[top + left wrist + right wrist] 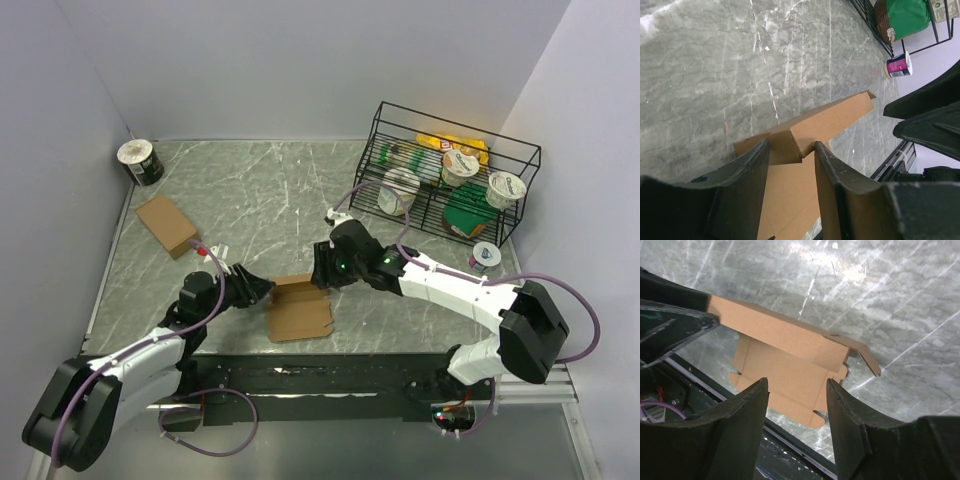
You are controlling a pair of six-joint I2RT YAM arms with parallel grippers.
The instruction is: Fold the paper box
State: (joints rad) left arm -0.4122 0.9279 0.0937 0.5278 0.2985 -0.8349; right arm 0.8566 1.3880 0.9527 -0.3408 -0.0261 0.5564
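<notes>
The box (298,312) lies on the counter (250,190), one flap (830,116) raised. Only the left wrist view shows the flap's corner between the left tool's (791,150) half-closed jaws; pinched or not, I cannot tell. The right tool (797,390) hangs open, empty, over it.

You're in a robotics lab test cell: plain white panels (300,60) box in a marbled grey counter (260,190), two robot arms (440,285) bolt to its rail (330,375), and a wire rack (520,195) of staged groceries (460,165) stands beyond your right gripper (318,270).
</notes>
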